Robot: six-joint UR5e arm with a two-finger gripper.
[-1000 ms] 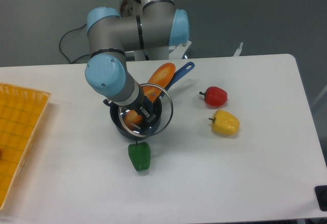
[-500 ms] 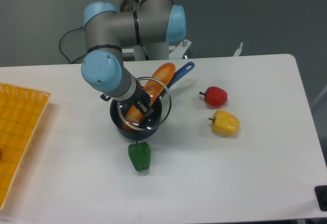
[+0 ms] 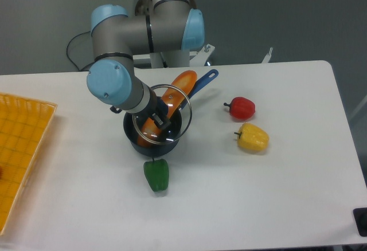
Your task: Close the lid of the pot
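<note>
Pinching the knob, the gripper [image 3: 161,119] holds the lid [image 3: 161,116] tilted over the pot [image 3: 152,133] near the table's [image 3: 275,176] back edge; next it likely needs levelling and lowering onto the rim.

We count one small dark blue-black saucepan [image 3: 150,138], one round glass lid with a metal rim [image 3: 181,103], and one long orange spatula-like piece [image 3: 179,83]. We see three bell peppers: one red [image 3: 241,108], one yellow [image 3: 253,137], one green [image 3: 156,175]. One yellow gridded tray [image 3: 20,148] lies there too.
</note>
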